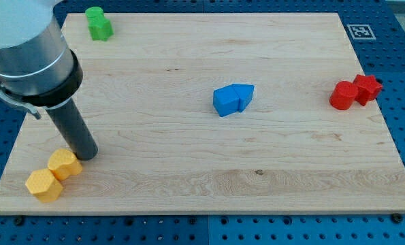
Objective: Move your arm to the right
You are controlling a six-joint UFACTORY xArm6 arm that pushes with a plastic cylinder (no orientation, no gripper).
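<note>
We hold my tip (88, 155), a bare jawless rod, touching or nearly touching the yellow curved block (54, 175) near the board's (188, 170) bottom-left corner.

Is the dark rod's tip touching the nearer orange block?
Cannot tell: in the camera view my tip meets the upper orange block edge, no gap visible, contact unclear.

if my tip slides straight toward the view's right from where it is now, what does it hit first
Probably nothing. My tip sits just above-right of the yellow blocks; the blue blocks and red blocks lie nearer the view's top, so the line looks free to the board's edge, though depth is uncertain.
</note>
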